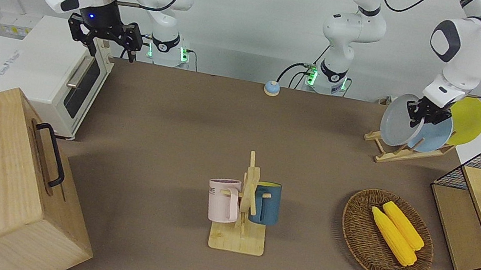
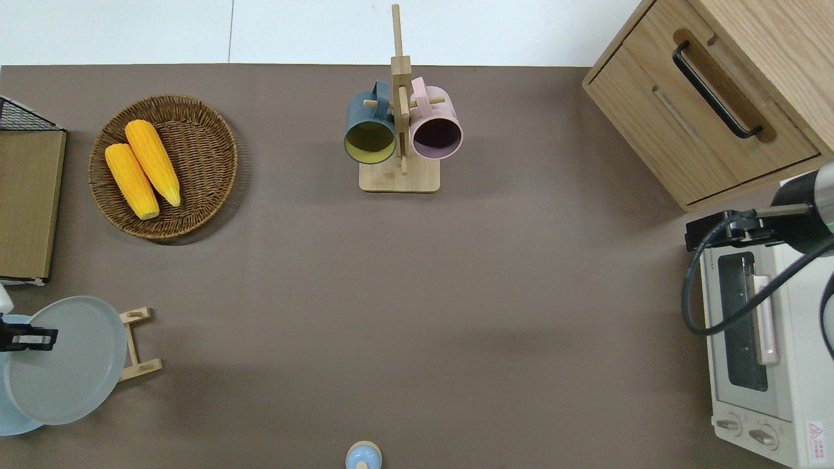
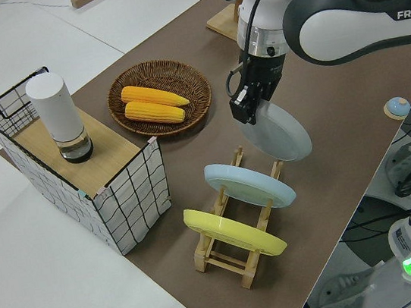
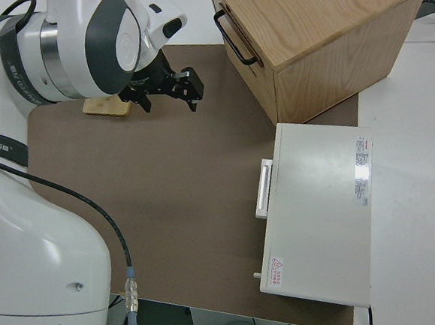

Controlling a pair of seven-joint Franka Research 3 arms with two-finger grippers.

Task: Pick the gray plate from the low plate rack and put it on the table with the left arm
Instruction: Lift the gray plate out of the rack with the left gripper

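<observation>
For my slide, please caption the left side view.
Left pincer holds gray plate above low plate rack.

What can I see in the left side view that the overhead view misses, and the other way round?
Only the left side view shows the yellow plate in the rack and the white cylinder on the wire-framed box. Only the overhead view shows the pink mug, the wooden cabinet and the toaster oven. Both show the left gripper holding the gray plate above the rack, the blue plate and the corn basket.
</observation>
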